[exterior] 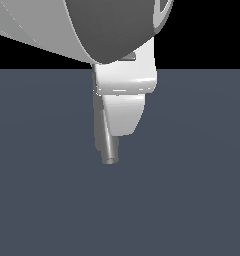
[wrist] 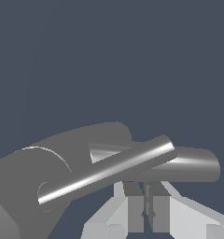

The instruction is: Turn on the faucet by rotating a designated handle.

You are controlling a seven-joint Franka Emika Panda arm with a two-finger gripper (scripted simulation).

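In the wrist view the grey faucet [wrist: 34, 182] shows its round cap and cylindrical body. The handle [wrist: 107, 170], a thin bright rod, sticks sideways from the cap and crosses in front of the thicker tubular spout [wrist: 195, 163]. My gripper [wrist: 144, 186] is shut, its two fingers close together with nothing seen between them, their tips right at the handle and spout. Whether they touch is unclear. In the exterior view the white gripper [exterior: 121, 131] hangs over the faucet and hides most of it. Only the open-ended spout [exterior: 110, 151] pokes out below.
The faucet stands on a flat dark blue-grey floor [exterior: 192, 200]. My large white arm [exterior: 92, 25] fills the top of the exterior view.
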